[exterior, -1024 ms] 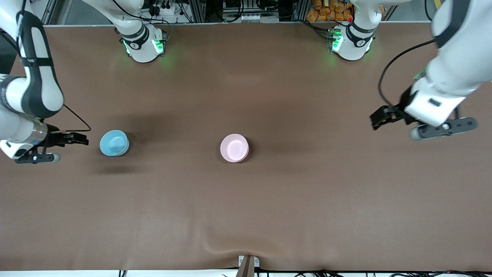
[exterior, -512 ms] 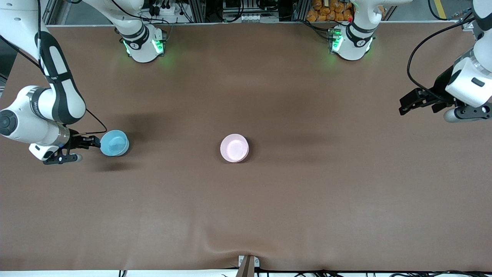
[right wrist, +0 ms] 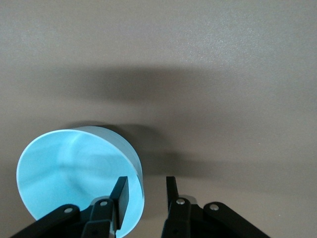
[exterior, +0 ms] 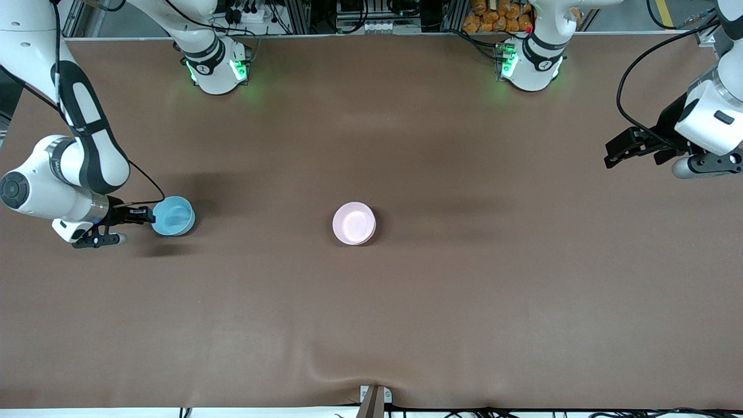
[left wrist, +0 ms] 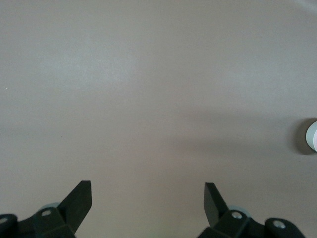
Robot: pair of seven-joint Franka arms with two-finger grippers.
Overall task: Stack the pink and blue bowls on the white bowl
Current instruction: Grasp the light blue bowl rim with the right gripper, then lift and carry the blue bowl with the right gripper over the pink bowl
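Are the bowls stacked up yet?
Partly. The pink bowl seems to sit on another bowl mid-table. The right gripper has its fingers on either side of the blue bowl's rim, not lifting yet. The left gripper waits open. The blue bowl must go on top.

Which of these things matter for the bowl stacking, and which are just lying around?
Job: blue bowl, right gripper astride its rim; pink bowl mid-table; left gripper waiting, open, over the table's left-arm end.
Lying about: orange packets and cables by the robots' bases.
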